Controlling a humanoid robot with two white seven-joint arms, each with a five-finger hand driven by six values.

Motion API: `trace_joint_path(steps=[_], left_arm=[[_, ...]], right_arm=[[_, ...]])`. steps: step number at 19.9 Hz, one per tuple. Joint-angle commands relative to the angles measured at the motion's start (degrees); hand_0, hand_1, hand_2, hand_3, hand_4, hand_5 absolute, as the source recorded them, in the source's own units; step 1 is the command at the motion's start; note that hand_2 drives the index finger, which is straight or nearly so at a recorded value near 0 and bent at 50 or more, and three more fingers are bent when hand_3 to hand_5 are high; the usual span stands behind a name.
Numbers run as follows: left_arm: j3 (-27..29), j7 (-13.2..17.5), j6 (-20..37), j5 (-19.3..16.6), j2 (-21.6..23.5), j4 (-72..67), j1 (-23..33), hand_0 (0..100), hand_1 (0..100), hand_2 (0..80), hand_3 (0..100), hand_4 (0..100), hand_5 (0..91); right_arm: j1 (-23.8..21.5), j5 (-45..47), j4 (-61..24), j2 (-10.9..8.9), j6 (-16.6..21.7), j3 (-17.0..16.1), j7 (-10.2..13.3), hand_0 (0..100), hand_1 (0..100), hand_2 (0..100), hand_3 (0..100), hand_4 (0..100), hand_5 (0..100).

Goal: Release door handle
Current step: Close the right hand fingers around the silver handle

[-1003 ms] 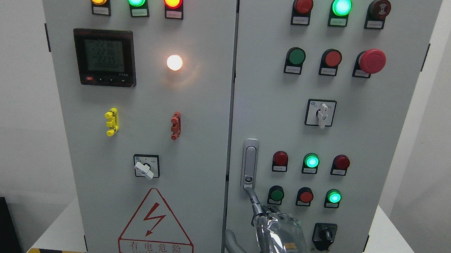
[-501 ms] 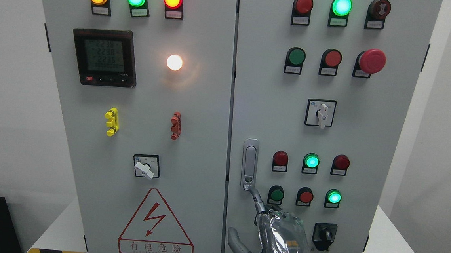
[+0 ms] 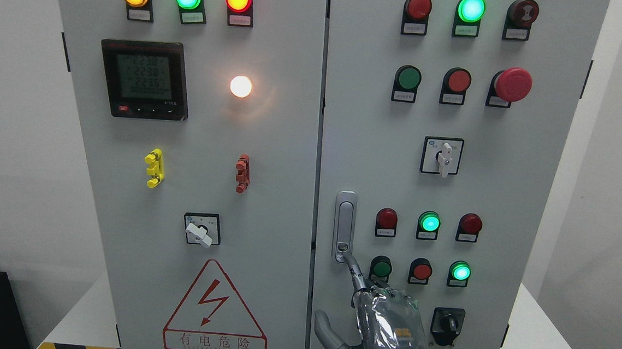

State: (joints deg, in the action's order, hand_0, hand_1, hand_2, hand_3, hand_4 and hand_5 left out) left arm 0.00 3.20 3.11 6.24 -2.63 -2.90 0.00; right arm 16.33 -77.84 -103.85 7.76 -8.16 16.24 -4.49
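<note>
The silver door handle (image 3: 344,226) stands upright in its recess at the left edge of the grey cabinet's right door (image 3: 507,188), which looks closed. My right hand (image 3: 388,327) comes up from the bottom edge just below it. Its index finger (image 3: 355,273) is stretched out, and the tip touches the round lock at the handle's lower end. The thumb (image 3: 327,334) sticks out to the left; the other fingers are curled in. The hand grasps nothing. My left arm is not in view.
Around the hand on the right door are red and green push buttons (image 3: 422,271), lit green lamps and a black rotary switch (image 3: 447,323). The left door (image 3: 268,155) carries a meter, lamps and a warning triangle. White walls flank the cabinet.
The right hand has shifted slightly to the right and the thumb has lifted. The index fingertip stays at the handle's lower end. The handle has not moved.
</note>
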Motion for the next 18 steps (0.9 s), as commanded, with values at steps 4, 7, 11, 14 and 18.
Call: trace_joint_path(steps=[4, 7, 11, 14, 18], left_arm=[[0.97, -0.04, -0.04, 0.0, -0.01, 0.0, -1.49, 12, 39, 0.0, 0, 0, 0.0], [0.97, -0.04, -0.04, 0.0, -0.01, 0.0, -1.49, 12, 39, 0.0, 0, 0, 0.0], [0.97, -0.04, -0.04, 0.0, -0.01, 0.0, -1.49, 12, 39, 0.0, 0, 0, 0.0], [0.97, -0.04, -0.04, 0.0, -0.01, 0.0, -1.49, 12, 39, 0.0, 0, 0, 0.0], [0.97, -0.04, -0.04, 0.0, -0.01, 0.0, -1.49, 12, 39, 0.0, 0, 0, 0.0]], right_arm=[[-0.78, -0.03, 0.4, 0.06, -0.1, 0.19, -0.08, 35, 24, 0, 65, 63, 73], [-0.6, -0.12, 0.49, 0.06, -0.11, 0.28, -1.04, 34, 24, 0, 65, 63, 73], [-0.51, -0.21, 0.49, 0.06, -0.11, 0.54, -1.83, 34, 24, 0, 65, 63, 73], [-0.34, -0.21, 0.49, 0.15, -0.11, 0.98, -1.92, 34, 24, 0, 65, 63, 73], [-0.16, -0.21, 0.49, 0.06, -0.11, 0.98, -1.92, 34, 24, 0, 65, 63, 73]])
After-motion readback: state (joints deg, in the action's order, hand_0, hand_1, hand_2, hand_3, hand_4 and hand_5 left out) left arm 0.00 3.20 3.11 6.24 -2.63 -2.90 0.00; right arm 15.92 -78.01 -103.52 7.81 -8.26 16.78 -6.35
